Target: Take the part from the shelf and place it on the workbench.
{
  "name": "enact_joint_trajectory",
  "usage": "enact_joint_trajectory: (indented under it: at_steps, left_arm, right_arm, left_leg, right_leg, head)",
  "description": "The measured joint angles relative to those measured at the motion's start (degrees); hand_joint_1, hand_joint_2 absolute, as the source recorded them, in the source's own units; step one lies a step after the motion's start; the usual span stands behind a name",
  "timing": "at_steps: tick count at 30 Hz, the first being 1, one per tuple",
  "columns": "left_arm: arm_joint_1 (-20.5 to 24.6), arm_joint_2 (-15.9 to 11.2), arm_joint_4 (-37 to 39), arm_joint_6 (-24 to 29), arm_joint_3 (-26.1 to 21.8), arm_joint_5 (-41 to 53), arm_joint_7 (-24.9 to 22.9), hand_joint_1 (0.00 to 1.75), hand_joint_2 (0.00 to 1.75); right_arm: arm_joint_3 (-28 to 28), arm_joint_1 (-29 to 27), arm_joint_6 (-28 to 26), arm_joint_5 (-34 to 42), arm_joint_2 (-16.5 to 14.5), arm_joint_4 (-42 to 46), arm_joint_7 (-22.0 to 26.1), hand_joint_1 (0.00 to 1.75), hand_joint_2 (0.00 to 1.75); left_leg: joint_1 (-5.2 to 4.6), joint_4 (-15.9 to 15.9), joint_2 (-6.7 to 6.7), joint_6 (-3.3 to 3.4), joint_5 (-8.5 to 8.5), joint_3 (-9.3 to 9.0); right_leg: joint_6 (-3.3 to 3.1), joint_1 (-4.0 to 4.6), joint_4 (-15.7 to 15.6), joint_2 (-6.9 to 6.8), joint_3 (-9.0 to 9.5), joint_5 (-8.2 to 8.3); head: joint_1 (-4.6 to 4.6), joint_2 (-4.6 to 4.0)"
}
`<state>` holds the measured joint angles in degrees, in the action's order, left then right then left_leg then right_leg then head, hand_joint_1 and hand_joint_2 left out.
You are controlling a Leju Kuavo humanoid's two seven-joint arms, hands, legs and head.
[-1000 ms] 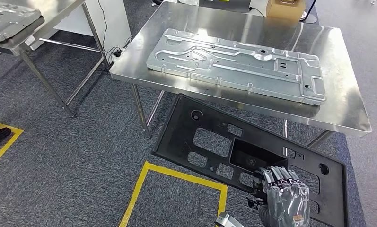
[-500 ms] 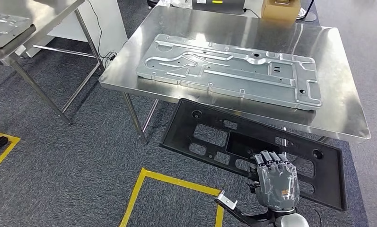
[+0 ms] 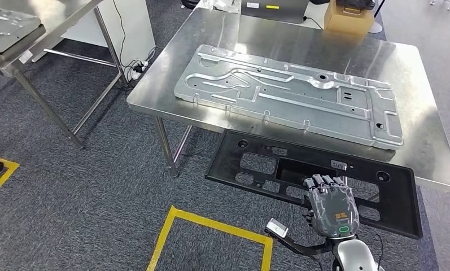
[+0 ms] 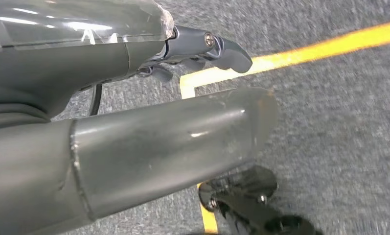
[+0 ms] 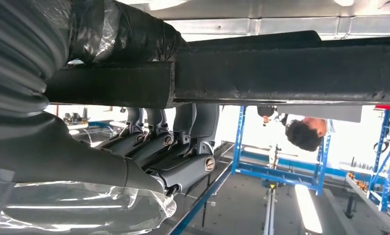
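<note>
My right hand (image 3: pixel 331 208) grips the near edge of the part, a long black panel (image 3: pixel 402 196) with several cutouts. It is held almost level in front of the steel workbench (image 3: pixel 417 113). The panel's far edge sits at the bench's front edge, slightly above the top. In the right wrist view the fingers (image 5: pixel 175 147) wrap over the panel (image 5: pixel 281 73), with the bench edge (image 5: pixel 261 22) just beyond. A large stamped metal plate (image 3: pixel 290 93) lies across the bench. My left hand (image 4: pixel 134 103) hangs over the carpet, holding nothing, its fingers apart.
A cardboard box (image 3: pixel 349 17) stands at the bench's far edge. A second steel table (image 3: pixel 59 17) carrying another metal plate is at the left. Yellow floor tape (image 3: pixel 211 224) marks the carpet. A person (image 5: pixel 305 133) is in the background near blue racks.
The view has shifted as the robot moves. The black panel has levelled out and come up to the bench's front edge, my right hand still gripping it.
</note>
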<state>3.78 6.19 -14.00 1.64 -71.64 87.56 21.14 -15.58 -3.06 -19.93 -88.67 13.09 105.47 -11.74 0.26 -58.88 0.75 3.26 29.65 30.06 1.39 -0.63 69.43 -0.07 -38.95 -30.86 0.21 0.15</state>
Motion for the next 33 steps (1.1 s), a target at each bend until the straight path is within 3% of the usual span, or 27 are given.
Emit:
enact_joint_trajectory:
  at_steps: [1,3,5,8,10,12,13,14,16,17,19,23,25,27,28,29,30,32,33]
  left_arm:
    - [-0.03,0.09,0.06,-0.01,0.01,0.01,0.0,0.0,0.0]
    - [0.08,0.27,0.23,0.01,0.02,0.02,-0.02,0.0,0.0]
    - [0.19,0.34,0.36,0.06,0.03,0.02,-0.03,0.0,0.0]
    - [0.23,0.18,0.41,0.17,0.08,0.02,-0.02,0.0,0.0]
    - [0.44,0.08,0.43,0.18,0.15,0.02,-0.02,0.0,0.0]
    - [0.41,0.07,0.43,0.17,0.22,0.03,-0.02,0.0,0.0]
    - [0.26,0.04,0.43,0.18,0.25,0.04,-0.03,0.0,0.0]
    - [0.1,-0.01,0.43,0.19,0.27,0.04,-0.03,0.0,0.0]
    - [-0.11,-0.13,0.44,0.2,0.31,0.04,-0.03,0.0,0.0]
    - [-0.13,-0.18,0.45,0.2,0.32,0.04,-0.03,0.0,0.0]
    - [-0.14,-0.19,0.49,0.2,0.33,0.04,-0.02,0.0,0.0]
    - [-0.33,-0.14,0.5,0.21,0.36,0.03,-0.01,0.0,0.0]
    - [-0.21,-0.14,0.5,0.25,0.37,0.02,0.0,0.0,0.0]
    - [-0.13,-0.16,0.5,0.26,0.37,0.0,0.0,0.0,0.0]
    - [-0.15,-0.16,0.5,0.26,0.37,-0.01,0.0,0.0,0.0]
    - [-0.2,-0.16,0.5,0.25,0.37,-0.01,0.0,0.0,0.0]
    - [-0.24,-0.16,0.5,0.25,0.37,0.0,0.0,0.0,0.0]
    - [-0.26,-0.04,0.54,0.23,0.37,0.01,0.01,0.0,0.0]
    - [-0.2,0.04,0.59,0.24,0.37,0.01,0.02,0.0,0.0]
  right_arm:
    - [-0.03,0.3,0.07,0.0,0.08,-0.28,0.1,1.75,1.75]
    - [-0.04,0.87,0.05,0.01,0.21,-0.79,0.38,1.75,1.75]
    - [0.19,1.17,-0.08,0.02,0.3,-1.14,0.67,1.75,1.75]
    - [0.73,1.57,-0.28,0.03,0.32,-1.37,1.13,1.75,1.75]
    - [1.08,1.96,-0.49,0.04,0.32,-1.41,1.53,1.75,1.75]
    - [1.34,2.14,-0.75,0.04,0.31,-1.46,2.03,1.75,1.75]
    - [1.41,2.14,-0.98,0.04,0.31,-1.48,2.32,1.75,1.75]
    - [1.47,2.12,-1.32,0.03,0.3,-1.48,2.58,1.75,1.75]
    - [1.63,2.12,-2.19,0.02,0.26,-1.48,2.96,1.75,1.75]
    - [1.75,2.15,-2.56,0.02,0.24,-1.48,3.05,1.75,1.75]
    - [2.08,2.23,-3.01,0.01,0.22,-1.45,3.2,1.75,1.75]
    - [2.46,2.32,-3.26,0.0,0.18,-1.34,3.46,1.75,1.75]
    - [2.62,2.51,-3.32,0.0,0.18,-1.31,3.47,1.75,1.75]
    - [2.7,2.57,-3.34,0.0,0.18,-1.3,3.48,1.75,1.75]
    - [2.73,2.52,-3.34,0.0,0.18,-1.3,3.49,1.75,1.75]
    - [2.73,2.48,-3.34,0.0,0.18,-1.3,3.49,1.75,1.75]
    - [2.73,2.46,-3.36,0.0,0.18,-1.3,3.5,1.75,1.75]
    - [2.82,2.44,-3.55,0.0,0.18,-1.31,3.5,1.75,1.75]
    - [2.9,2.43,-3.73,0.0,0.17,-1.31,3.52,1.75,1.75]
  left_leg:
    - [-0.04,0.07,0.03,-0.08,0.46,-0.56]
    - [-0.06,0.29,0.11,-0.43,1.15,-1.33]
    - [-0.05,0.24,0.11,-1.03,1.17,-2.02]
    - [-0.12,-1.93,-0.12,-1.97,1.73,-1.97]
    - [0.07,-7.14,-0.26,-2.42,3.87,0.87]
    - [0.4,-13.15,-0.3,-2.84,6.26,5.33]
    - [0.59,-14.37,-0.32,-3.08,6.38,6.88]
    - [0.78,-13.77,-0.34,-3.33,5.32,7.57]
    - [1.17,-7.63,-0.43,-3.87,0.05,6.56]
    - [1.18,-4.55,-0.48,-3.99,-1.71,5.88]
    - [1.06,-1.48,-0.55,-3.36,-2.79,5.17]
    - [0.99,-1.14,-0.45,-1.42,-2.61,3.89]
    - [1.0,-0.79,-0.39,-0.85,-2.32,3.04]
    - [0.83,-0.69,-0.34,-0.61,-1.77,2.53]
    - [0.73,-0.69,-0.31,-0.58,-1.41,2.2]
    - [0.61,-0.69,-0.27,-0.59,-1.0,1.74]
    - [0.49,-0.67,-0.24,-0.62,-0.56,1.14]
    - [0.3,-0.55,-0.21,-0.76,0.38,-0.22]
    - [0.27,-0.41,-0.15,-0.93,0.75,-0.69]
  right_leg:
    - [-0.54,0.22,-3.54,0.01,1.04,2.64]
    - [-1.52,0.79,-8.41,0.02,2.38,4.89]
    - [-2.13,1.13,-9.82,0.11,2.87,4.71]
    - [-2.75,0.54,-11.29,0.2,5.11,4.93]
    - [-3.11,0.31,-11.74,0.1,6.2,4.51]
    - [-3.24,0.25,-11.74,0.09,6.79,3.84]
    - [-3.15,0.18,-11.73,0.16,7.2,3.44]
    - [-2.97,0.07,-11.7,0.24,7.71,3.01]
    - [-2.32,-0.24,-11.55,0.34,8.89,1.94]
    - [-1.9,-0.33,-11.32,0.33,9.38,1.4]
    - [-1.0,-0.26,-10.98,0.31,9.79,0.49]
    - [0.31,-0.34,-8.99,0.29,9.92,-0.31]
    - [0.63,-0.48,-3.78,0.22,7.0,-2.27]
    - [0.74,-0.5,3.08,0.21,2.07,-4.77]
    - [0.68,-0.47,4.94,0.21,0.21,-5.11]
    - [0.49,-0.4,4.9,0.21,-0.71,-4.3]
    - [0.16,-0.26,2.99,0.21,-0.66,-2.36]
    - [-1.02,0.34,-3.9,0.17,1.12,2.88]
    - [-1.63,0.69,-6.71,0.13,1.92,4.04]
  head:
    - [-0.03,0.0]
    - [-0.09,0.0]
    - [-0.12,0.0]
    - [-0.16,0.0]
    - [-0.16,0.0]
    - [-0.16,0.0]
    - [-0.17,0.0]
    - [-0.17,0.0]
    - [-0.17,0.0]
    - [-0.16,0.0]
    - [-0.16,0.0]
    - [-0.16,0.0]
    - [-0.15,0.0]
    - [-0.15,0.0]
    - [-0.15,0.0]
    - [-0.15,0.0]
    - [-0.15,0.0]
    - [-0.16,0.0]
    - [-0.13,0.0]
